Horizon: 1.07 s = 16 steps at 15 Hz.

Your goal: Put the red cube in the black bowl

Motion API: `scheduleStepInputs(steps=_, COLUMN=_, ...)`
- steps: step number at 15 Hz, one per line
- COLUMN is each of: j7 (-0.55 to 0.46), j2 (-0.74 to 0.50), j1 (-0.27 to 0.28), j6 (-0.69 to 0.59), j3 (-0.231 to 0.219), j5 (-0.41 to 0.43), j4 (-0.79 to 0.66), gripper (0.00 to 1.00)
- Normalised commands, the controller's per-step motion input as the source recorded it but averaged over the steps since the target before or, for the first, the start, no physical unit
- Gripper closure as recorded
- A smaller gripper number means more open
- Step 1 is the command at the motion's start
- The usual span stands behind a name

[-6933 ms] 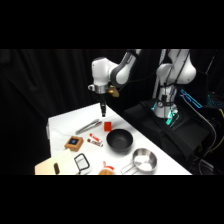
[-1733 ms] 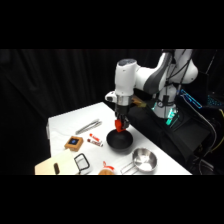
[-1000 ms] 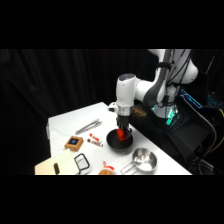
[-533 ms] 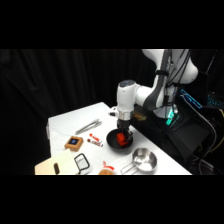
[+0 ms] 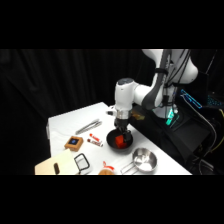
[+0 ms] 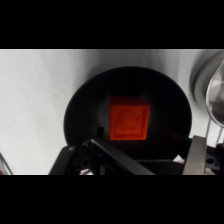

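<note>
Now low over the black bowl [image 5: 120, 142], gripper [image 5: 121, 133] hanging just above its rim. Red cube [image 6: 129, 119] lying inside the black bowl [image 6: 80, 110], ahead of the fingers [image 6: 196, 156] in the wrist view and apparently free of them; fingers spread apart, seemingly released, though dim at the bottom edge. Silver cup [image 5: 142, 160] just beside the bowl on the white surface [image 5: 75, 122]. Tongs [image 5: 89, 127] and a blue-topped block [image 5: 74, 143] well apart from the fingers.
</note>
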Motion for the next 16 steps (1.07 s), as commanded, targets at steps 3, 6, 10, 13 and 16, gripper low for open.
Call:
scheduleStepInputs(steps=3, j7=-0.17, j2=-0.39, j1=-0.012, j6=-0.56, j3=0.036, j5=0.143, j4=0.05, gripper=0.00)
scheduleStepInputs(steps=6, j7=-0.19, j2=-0.38, j1=-0.035, j6=-0.60, j3=0.036, j5=0.128, j4=0.10, gripper=0.00)
scheduleStepInputs(steps=10, j7=-0.18, j2=-0.24, j1=-0.058, j6=-0.48, j3=0.021, j5=0.108, j4=0.17, gripper=0.00)
scheduleStepInputs(steps=13, j7=-0.20, j2=-0.16, j1=-0.063, j6=-0.37, j3=0.021, j5=0.127, j4=0.17, gripper=0.00)
scheduleStepInputs(steps=16, j7=-0.22, j2=-0.14, j1=-0.062, j6=-0.32, j3=0.017, j5=0.139, j4=0.13, gripper=0.00)
